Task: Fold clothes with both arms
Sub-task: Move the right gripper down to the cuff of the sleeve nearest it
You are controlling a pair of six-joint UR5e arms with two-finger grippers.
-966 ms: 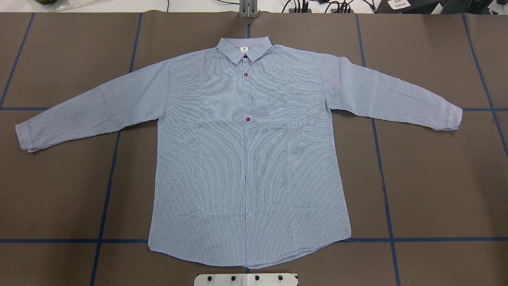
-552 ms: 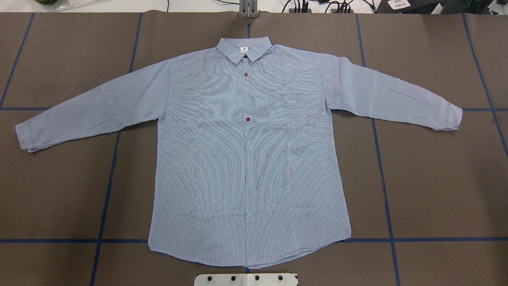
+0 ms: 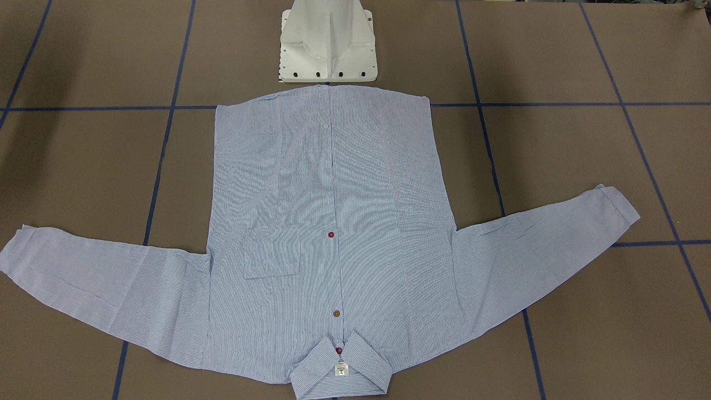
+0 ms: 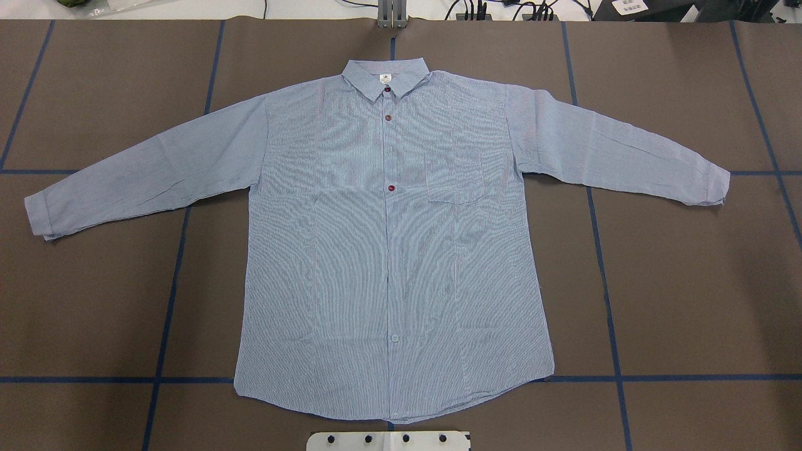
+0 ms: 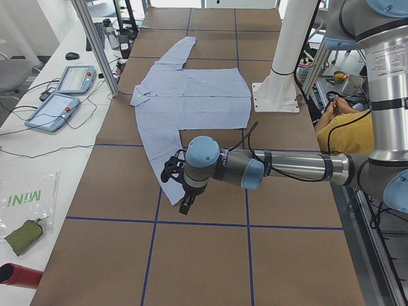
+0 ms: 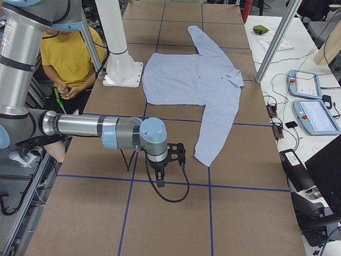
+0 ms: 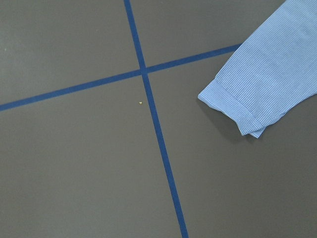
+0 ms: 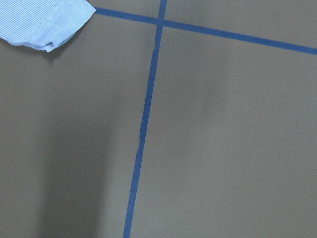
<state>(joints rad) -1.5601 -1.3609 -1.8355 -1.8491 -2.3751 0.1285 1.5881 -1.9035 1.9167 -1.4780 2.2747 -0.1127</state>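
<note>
Light blue/white fine-striped long-sleeve button shirt (image 4: 388,250) lies flat, front up, centre of overhead frame. Collar twd top edge, hem at bottom, sleeves spread left & right. It's on a brown table w/ blue tape grid (image 4: 689,282). Left black two-finger gripper (image 5: 182,191) is above table by a cuff, lower centre of left side view. Right black two-finger gripper (image 6: 165,170) is by the other cuff, centre of right side view. Jaw opening on both: can't tell.
</note>
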